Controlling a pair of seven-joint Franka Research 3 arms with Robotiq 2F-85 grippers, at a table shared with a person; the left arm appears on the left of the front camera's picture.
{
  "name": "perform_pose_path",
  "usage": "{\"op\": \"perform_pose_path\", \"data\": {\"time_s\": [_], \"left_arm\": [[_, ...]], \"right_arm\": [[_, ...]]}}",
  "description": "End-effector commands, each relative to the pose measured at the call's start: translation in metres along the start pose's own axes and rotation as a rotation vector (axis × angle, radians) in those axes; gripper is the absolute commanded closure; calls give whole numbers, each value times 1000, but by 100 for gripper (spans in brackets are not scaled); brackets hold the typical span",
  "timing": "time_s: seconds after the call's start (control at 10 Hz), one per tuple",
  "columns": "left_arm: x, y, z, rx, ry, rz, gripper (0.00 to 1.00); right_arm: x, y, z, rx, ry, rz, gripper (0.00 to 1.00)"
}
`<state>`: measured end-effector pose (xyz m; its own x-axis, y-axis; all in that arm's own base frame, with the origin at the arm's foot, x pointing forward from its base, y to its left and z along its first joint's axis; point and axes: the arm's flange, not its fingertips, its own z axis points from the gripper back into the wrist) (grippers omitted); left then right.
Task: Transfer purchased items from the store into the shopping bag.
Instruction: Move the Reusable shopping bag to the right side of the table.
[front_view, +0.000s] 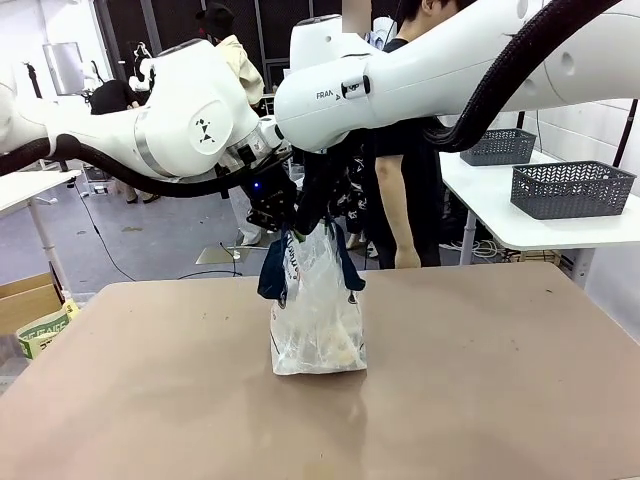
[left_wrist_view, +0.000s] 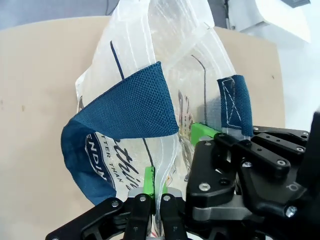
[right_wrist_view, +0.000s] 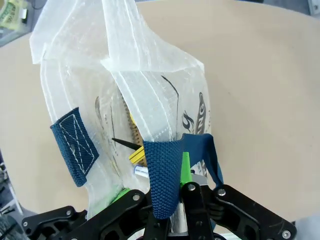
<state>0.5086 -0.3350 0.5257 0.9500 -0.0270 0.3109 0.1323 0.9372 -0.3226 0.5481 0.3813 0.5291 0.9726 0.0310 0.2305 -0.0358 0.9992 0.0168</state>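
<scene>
Beige table (front_view: 480, 390) bears the shopping bag (front_view: 318, 325), upright at its middle, just beneath our left gripper (left_wrist_view: 156, 192) and right gripper (right_wrist_view: 176, 187) (purchased items (right_wrist_view: 136, 156) show yellow and black inside). We reach our 2 arms inward, wrists pointing down. The left is pinched on the bag's plastic rim, the right on the rim beside a navy handle (right_wrist_view: 162, 172).

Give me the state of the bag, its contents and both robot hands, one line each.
shopping bag: upright on the table, top pinched from both sides.
purchased items: inside the bag.
strap handles: hanging loose.
left hand: shut on the bag's rim.
right hand: shut on the bag's rim.
</scene>
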Motion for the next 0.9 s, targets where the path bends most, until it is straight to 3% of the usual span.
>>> {"op": "perform_pose_path", "data": {"time_s": [0.0, 0.4, 0.8], "left_arm": [[-1, -2, 8, -72, -6, -44, 80], [-12, -2, 15, -149, -16, -94, 1], [-12, -7, 14, -195, -20, -134, 0]], "right_arm": [[-1, 1, -2, 40, -5, -32, 100], [1, 1, -1, 40, -7, -29, 100], [2, 0, -2, 37, -10, -29, 100]]}}
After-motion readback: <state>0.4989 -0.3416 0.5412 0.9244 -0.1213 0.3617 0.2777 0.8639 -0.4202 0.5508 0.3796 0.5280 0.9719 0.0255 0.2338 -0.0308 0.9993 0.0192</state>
